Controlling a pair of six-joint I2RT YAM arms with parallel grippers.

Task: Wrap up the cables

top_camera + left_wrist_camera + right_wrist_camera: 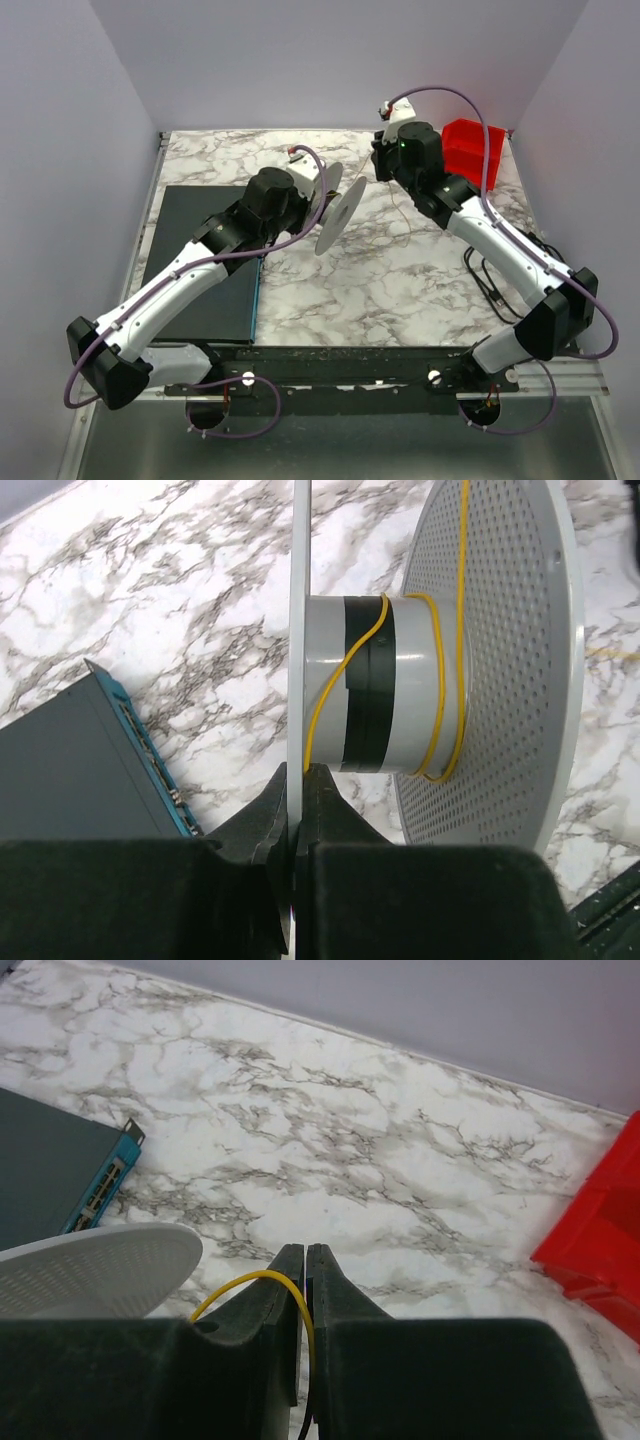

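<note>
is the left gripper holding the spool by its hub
No, the left gripper pinches the edge of one flange, and the hub sits clear of its fingers with wire looped around it.

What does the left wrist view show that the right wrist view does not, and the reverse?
Only left wrist: the spool's grey hub with the yellow cable looped around it, and the left gripper shut on the near flange. Only right wrist: the red bin and the right gripper shut on the cable. Both: a perforated spool flange, the dark box with its blue edge, the marble table, the cable.
</note>
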